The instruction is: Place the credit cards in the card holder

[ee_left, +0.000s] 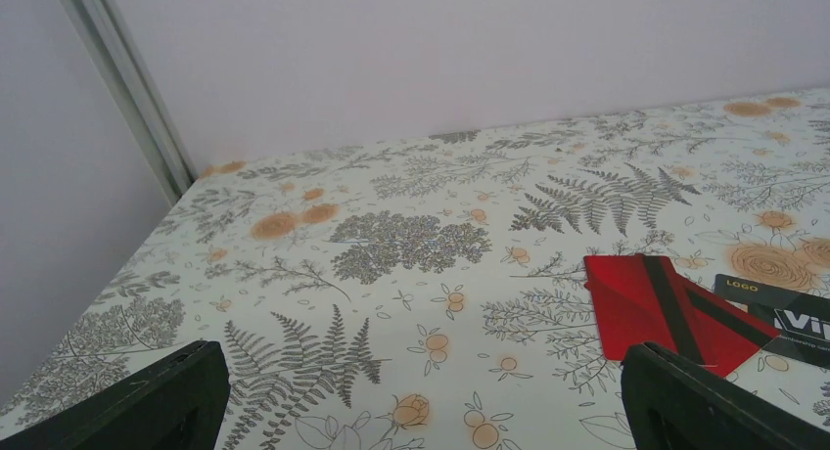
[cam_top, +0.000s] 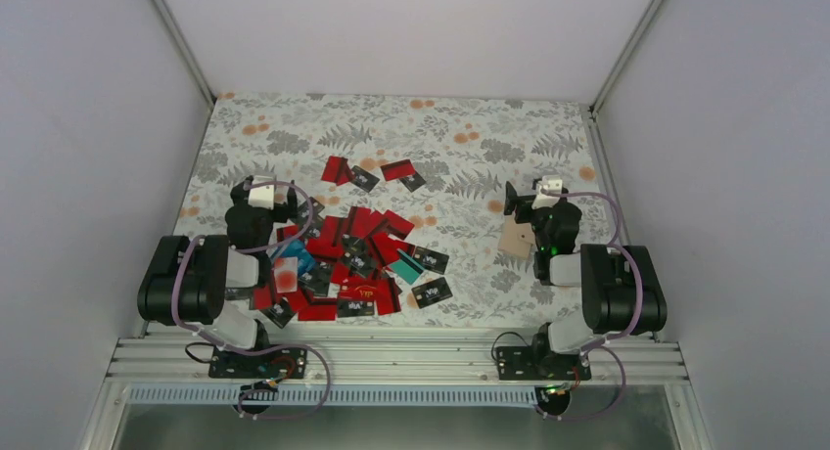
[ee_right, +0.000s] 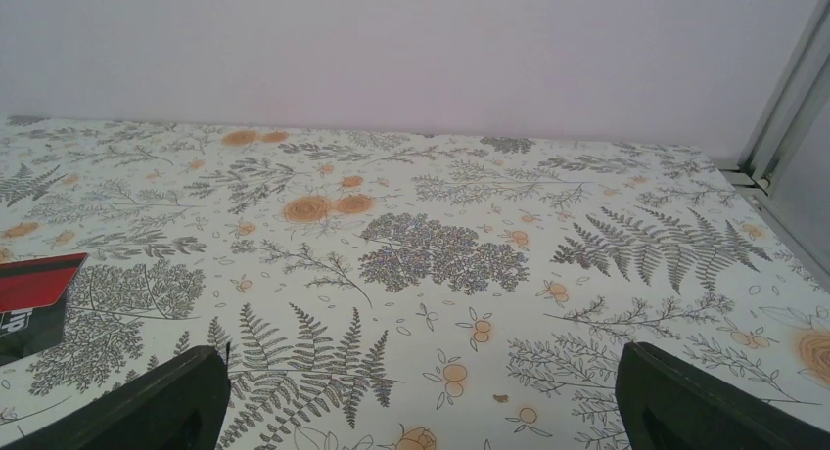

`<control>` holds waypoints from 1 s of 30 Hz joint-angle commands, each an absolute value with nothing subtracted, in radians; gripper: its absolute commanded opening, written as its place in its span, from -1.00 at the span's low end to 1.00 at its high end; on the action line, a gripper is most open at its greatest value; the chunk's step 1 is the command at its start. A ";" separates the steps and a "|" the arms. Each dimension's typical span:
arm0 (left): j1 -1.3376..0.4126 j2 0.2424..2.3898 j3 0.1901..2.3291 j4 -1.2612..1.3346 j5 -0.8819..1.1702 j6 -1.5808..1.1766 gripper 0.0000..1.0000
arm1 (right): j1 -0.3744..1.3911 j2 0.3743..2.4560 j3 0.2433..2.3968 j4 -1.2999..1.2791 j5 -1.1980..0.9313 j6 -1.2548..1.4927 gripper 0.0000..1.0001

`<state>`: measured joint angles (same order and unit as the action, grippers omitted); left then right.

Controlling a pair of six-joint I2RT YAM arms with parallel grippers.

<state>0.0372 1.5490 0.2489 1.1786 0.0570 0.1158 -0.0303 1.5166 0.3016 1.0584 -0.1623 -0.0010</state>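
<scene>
Left gripper (ee_left: 421,416) is raised with its jaws spread wide and nothing between them, over the near-left part of the desk (cam_top: 470,147), right at the rim of the credit cards (cam_top: 357,259). Right gripper (ee_right: 421,411) is equally released and bare, toward the right edge. Both arms sit folded, elbows back by the near edge, fingers aimed at the far edge. Card holder (cam_top: 516,239) lies flat just beside the right wrist. Those cards look thin, stiff and slick, heaped and overlapping, so a raised edge is the place to pinch, I'd say. Holder looks light and floppy, and it likely needs pinning while a card slides in.
</scene>
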 commanded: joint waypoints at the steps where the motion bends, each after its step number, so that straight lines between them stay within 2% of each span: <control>1: 0.037 1.549 0.263 1.204 0.069 0.112 1.00 | -0.038 1.520 0.317 1.103 -0.164 -0.003 0.99; 12: 0.036 1.547 0.258 1.210 0.066 0.113 1.00 | -0.038 1.522 0.320 1.098 -0.166 -0.003 1.00; 15: 0.026 1.524 0.280 1.162 0.039 0.116 1.00 | -0.035 1.493 0.368 1.005 -0.141 0.000 1.00; 20: 0.004 1.408 0.504 0.668 -0.049 0.014 1.00 | -0.027 1.356 0.444 0.751 0.035 0.099 0.99; 25: -0.017 1.384 0.704 0.325 -0.024 -0.123 1.00 | -0.035 1.321 0.668 0.294 0.133 0.361 0.99; 27: -0.027 1.406 0.796 0.190 -0.014 -0.179 1.00 | -0.054 1.366 0.783 0.099 0.124 0.462 1.00; 30: -0.043 1.433 0.871 0.088 0.053 -0.250 1.00 | -0.073 1.422 0.891 -0.078 -0.010 0.476 1.00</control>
